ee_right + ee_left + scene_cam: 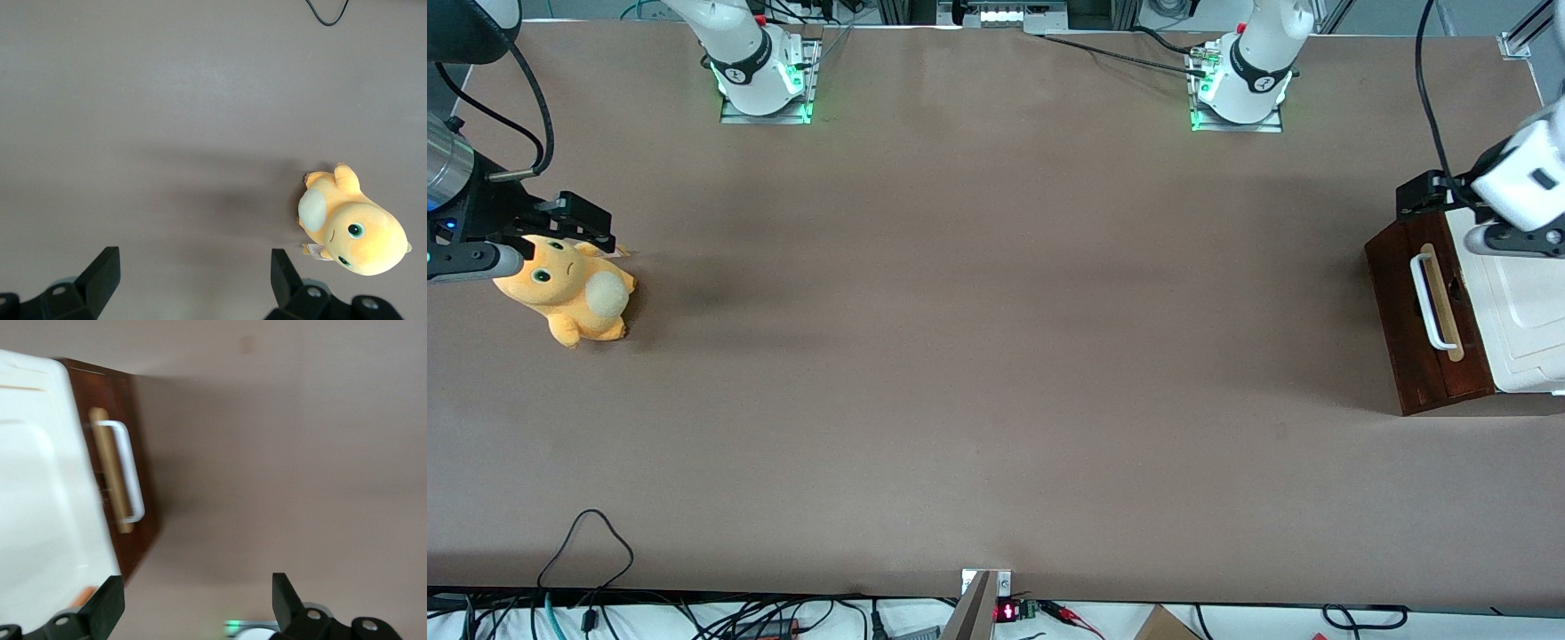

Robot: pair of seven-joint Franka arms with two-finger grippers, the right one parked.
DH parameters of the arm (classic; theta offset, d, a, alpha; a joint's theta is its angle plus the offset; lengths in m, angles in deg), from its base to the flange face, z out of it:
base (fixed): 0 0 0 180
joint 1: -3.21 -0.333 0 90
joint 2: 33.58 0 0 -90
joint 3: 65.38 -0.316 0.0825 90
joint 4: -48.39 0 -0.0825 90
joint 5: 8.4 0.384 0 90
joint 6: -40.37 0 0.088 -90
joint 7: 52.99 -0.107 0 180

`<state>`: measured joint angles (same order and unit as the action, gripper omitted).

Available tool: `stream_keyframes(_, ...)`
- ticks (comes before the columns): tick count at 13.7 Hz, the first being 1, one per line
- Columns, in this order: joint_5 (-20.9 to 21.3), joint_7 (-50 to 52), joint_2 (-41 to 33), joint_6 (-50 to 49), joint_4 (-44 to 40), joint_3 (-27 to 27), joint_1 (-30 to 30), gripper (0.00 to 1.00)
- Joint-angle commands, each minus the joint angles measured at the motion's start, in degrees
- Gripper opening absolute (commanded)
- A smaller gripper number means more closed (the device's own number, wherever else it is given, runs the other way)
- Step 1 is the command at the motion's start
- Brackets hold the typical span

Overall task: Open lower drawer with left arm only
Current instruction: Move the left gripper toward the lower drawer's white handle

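The cabinet stands at the working arm's end of the table, its dark brown drawer front [1400, 329] facing the table's middle. A white loop handle [1427, 302] sits on a pale wood strip on it. No pale inside shows. The left arm [1525, 182] reaches over the cabinet's white top [1529, 311]. Its black gripper [1430, 197] hangs above the cabinet's corner farther from the front camera, apart from the handle. In the left wrist view the gripper [195, 587] is open and empty, with the handle [130, 470] and drawer front [143, 520] ahead of it.
An orange plush toy [569, 289] lies toward the parked arm's end of the table and also shows in the right wrist view [353, 227]. Two arm bases [765, 71] [1240, 80] stand farthest from the front camera. A black cable [587, 542] loops at the near edge.
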<state>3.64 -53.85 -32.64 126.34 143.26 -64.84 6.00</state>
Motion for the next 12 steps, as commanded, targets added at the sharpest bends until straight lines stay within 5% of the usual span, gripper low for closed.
stream_keyframes(1,11.56,10.14,2.48,-2.73,-1.01,7.96,-0.41,0.99)
stream_keyframes(5,28.60,23.06,6.70,-3.62,5.65,12.80,-0.50,0.99)
stream_keyframes(12,51.55,47.95,17.43,-4.15,22.35,18.96,-3.31,0.98)
